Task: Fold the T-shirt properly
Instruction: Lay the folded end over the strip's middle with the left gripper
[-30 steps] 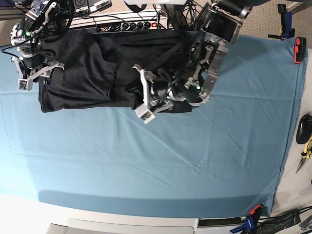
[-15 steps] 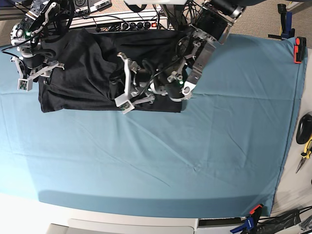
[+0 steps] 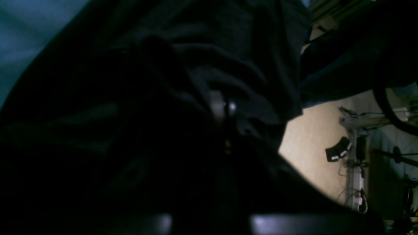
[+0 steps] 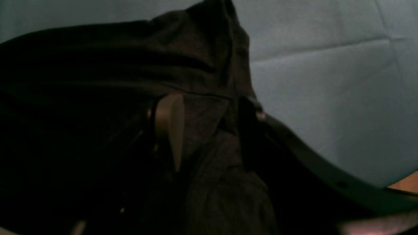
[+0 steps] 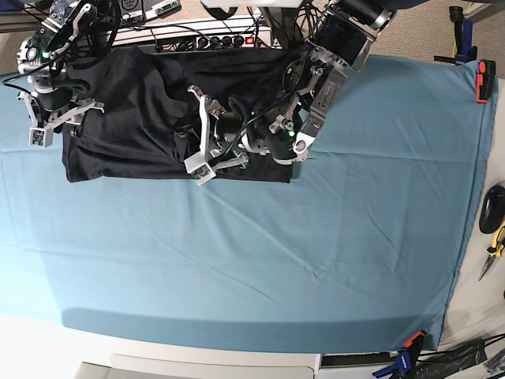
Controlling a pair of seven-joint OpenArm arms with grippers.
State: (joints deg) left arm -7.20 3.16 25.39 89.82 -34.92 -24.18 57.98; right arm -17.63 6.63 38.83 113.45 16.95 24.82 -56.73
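Observation:
The black T-shirt (image 5: pixel 126 118) lies bunched at the back left of the teal table cloth (image 5: pixel 316 260), plain side showing. My left gripper (image 5: pixel 215 162) reaches in from the back right and is held well above the shirt's middle, shut on a fold of it. In the left wrist view, dark creased T-shirt fabric (image 3: pixel 228 49) is pinched at the left gripper (image 3: pixel 225 111). My right gripper (image 5: pixel 61 120) sits at the shirt's left edge. In the right wrist view the right gripper (image 4: pixel 209 124) has its jaws apart, with T-shirt cloth (image 4: pixel 98 65) lying between the fingers (image 4: pixel 169 127).
A power strip and cables (image 5: pixel 205 35) run along the back edge behind the shirt. A red clamp (image 5: pixel 485 79) holds the cloth at the right edge. Pliers (image 5: pixel 495 237) lie off the right side. Blue and orange clamps (image 5: pixel 406 355) sit at the front right corner.
My left gripper has moved left and slightly back, dragging the shirt's right part over toward the middle. It has hardly moved in the last half second. The right arm has stayed put.

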